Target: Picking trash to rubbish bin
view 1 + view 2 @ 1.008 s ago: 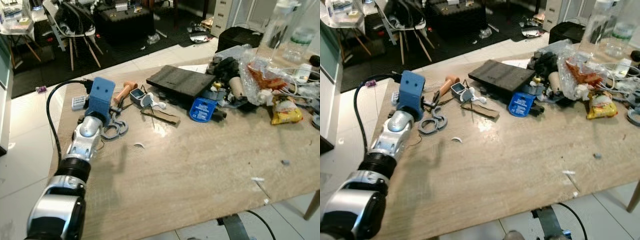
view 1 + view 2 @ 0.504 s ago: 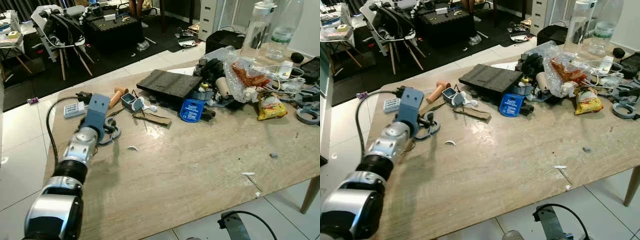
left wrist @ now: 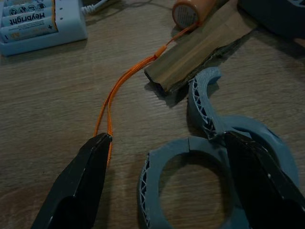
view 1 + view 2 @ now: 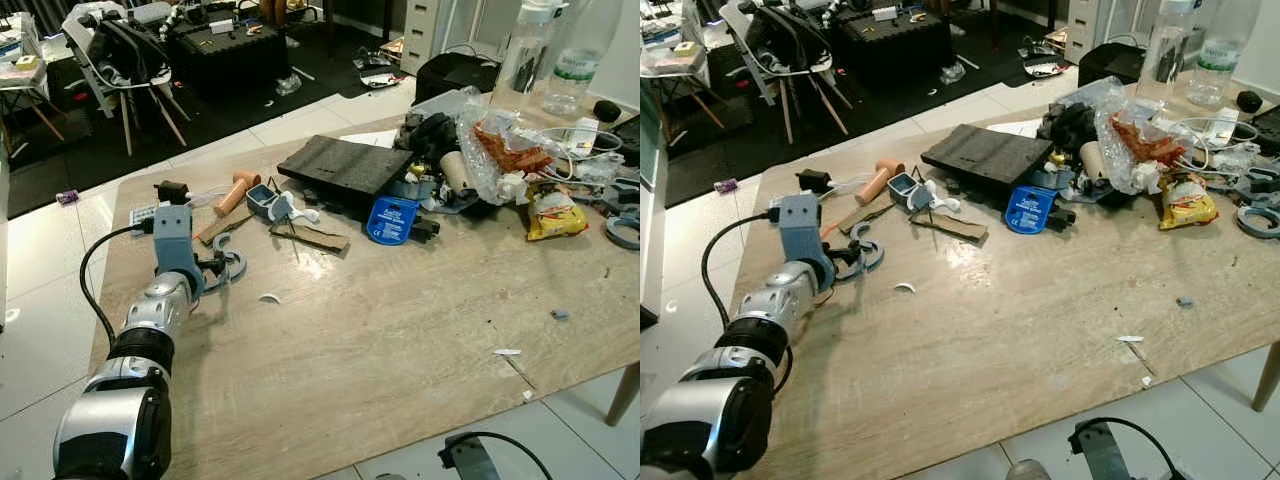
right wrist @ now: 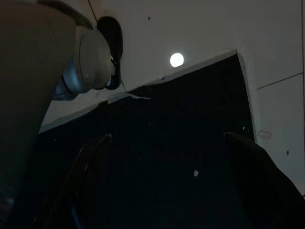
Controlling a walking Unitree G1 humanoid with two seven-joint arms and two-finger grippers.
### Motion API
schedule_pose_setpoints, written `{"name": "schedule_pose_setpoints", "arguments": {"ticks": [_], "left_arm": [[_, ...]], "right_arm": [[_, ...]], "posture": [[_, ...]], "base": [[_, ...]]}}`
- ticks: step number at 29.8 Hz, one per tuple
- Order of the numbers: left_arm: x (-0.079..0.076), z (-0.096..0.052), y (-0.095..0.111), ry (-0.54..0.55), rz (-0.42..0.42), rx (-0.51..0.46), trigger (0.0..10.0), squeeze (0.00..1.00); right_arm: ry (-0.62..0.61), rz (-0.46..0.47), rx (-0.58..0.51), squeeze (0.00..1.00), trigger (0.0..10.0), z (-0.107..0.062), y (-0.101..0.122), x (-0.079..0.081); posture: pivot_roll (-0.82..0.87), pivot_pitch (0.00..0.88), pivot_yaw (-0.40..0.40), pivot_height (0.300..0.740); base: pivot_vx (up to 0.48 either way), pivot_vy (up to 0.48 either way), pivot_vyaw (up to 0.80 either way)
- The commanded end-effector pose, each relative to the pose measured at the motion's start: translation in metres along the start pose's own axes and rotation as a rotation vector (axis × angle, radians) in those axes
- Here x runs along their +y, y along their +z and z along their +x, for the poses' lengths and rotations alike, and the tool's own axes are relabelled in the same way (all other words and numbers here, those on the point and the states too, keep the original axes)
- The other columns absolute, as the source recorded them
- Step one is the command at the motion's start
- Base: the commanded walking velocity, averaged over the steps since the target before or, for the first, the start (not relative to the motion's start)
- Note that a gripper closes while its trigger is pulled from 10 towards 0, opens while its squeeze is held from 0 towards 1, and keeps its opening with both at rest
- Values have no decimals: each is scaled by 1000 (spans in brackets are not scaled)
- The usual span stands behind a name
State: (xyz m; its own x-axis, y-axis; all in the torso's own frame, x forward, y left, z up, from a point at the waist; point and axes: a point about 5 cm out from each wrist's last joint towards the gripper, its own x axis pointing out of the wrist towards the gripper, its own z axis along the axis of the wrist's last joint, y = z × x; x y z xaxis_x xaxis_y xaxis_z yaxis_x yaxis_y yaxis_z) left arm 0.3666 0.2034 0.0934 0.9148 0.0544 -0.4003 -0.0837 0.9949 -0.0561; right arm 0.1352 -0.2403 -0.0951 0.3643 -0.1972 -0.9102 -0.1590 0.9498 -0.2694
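- My left gripper (image 3: 167, 179) sits low over the table's (image 4: 400, 300) left side, jaws released, straddling a grey-blue ring piece (image 3: 209, 157).
- My right gripper (image 5: 167, 181) hangs idle, jaws released.

Battery charger (image 3: 40, 21) near wooden strip (image 3: 200, 50); bottles (image 4: 545, 60) far corner.

On the table (image 4: 380, 330), the left gripper (image 3: 167, 181) sits low at the left end, its fingers spread either side of an open plastic ring (image 3: 200, 176). An orange cord (image 3: 125, 86) runs from beside one fingertip to an orange-brown handle, past a cardboard strip (image 3: 200, 45), which lies just behind the ring; a battery charger (image 3: 40, 21) is farther back. A foam slab (image 4: 345, 165) lies mid-table behind a round label (image 4: 392, 218), with a snack packet (image 4: 555, 213) and two bottles (image 4: 525, 50) at the far right.
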Motion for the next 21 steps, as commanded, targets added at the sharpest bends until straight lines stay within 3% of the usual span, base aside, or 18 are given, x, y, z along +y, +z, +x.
{"name": "schedule_pose_setpoints", "arguments": {"ticks": [1, 2, 3, 4, 12, 21], "left_arm": [[9, -2, -21, 19, -6, 103, 9137, 0], [8, -3, -26, 8, -5, 122, 706, 0], [8, -3, -26, 8, -5, 122, 706, 0], [6, -3, -31, -6, -2, 139, 0, 0], [5, -5, -43, -49, 4, 186, 0, 0], [15, -9, -49, -61, 13, 214, 0, 0]], "right_arm": [[5, -4, 15, 0, 10000, 0, -5, 3], [3, -7, 15, 0, 10000, 0, -5, 2], [3, -7, 15, 0, 10000, 0, -5, 2], [0, -10, 13, 0, 10000, 0, -4, 2], [-4, -16, 10, 0, 10000, 0, -3, 0], [0, -31, 8, 0, 10000, 0, -1, 1]], "posture": [[-201, 81, 124, 740], [-200, 83, 121, 740], [-200, 83, 121, 740], [-200, 83, 121, 740], [-196, 82, 118, 740], [-185, 81, 110, 740]], "base": [[0, 0, 0], [0, 0, 0], [0, 0, 0], [0, 0, 0], [0, 0, 0], [0, 0, 0]]}}
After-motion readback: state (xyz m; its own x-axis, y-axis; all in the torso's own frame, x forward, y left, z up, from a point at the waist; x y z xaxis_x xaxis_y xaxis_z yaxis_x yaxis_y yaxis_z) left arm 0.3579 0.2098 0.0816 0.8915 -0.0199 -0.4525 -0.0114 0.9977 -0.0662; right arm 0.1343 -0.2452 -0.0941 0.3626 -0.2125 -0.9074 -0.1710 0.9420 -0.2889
